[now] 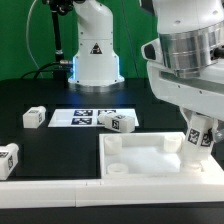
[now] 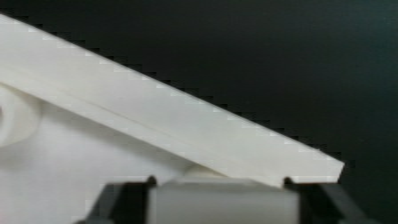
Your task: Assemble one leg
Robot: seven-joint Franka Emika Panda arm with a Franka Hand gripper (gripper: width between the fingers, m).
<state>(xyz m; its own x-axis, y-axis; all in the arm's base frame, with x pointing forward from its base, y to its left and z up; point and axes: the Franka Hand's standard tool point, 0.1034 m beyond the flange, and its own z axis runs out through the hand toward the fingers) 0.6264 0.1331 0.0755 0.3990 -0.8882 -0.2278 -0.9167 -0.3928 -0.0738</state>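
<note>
My gripper point(image 1: 197, 140) is shut on a white leg point(image 1: 198, 134) with black-and-white tags and holds it upright over the near right corner of the white square tabletop point(image 1: 140, 158). In the wrist view the leg point(image 2: 217, 203) fills the gap between the two dark fingers, and the tabletop's raised rim point(image 2: 178, 115) runs diagonally just beyond it. A round corner socket point(image 2: 15, 115) shows at the frame's edge. Three more tagged legs lie on the table: one point(image 1: 35, 117) at the exterior view's left, one point(image 1: 120, 122) by the marker board, one point(image 1: 8, 160) near the front left.
The marker board point(image 1: 92, 117) lies flat behind the tabletop. The robot's white base point(image 1: 95, 50) stands at the back. A white rail point(image 1: 50, 190) runs along the front edge of the black table.
</note>
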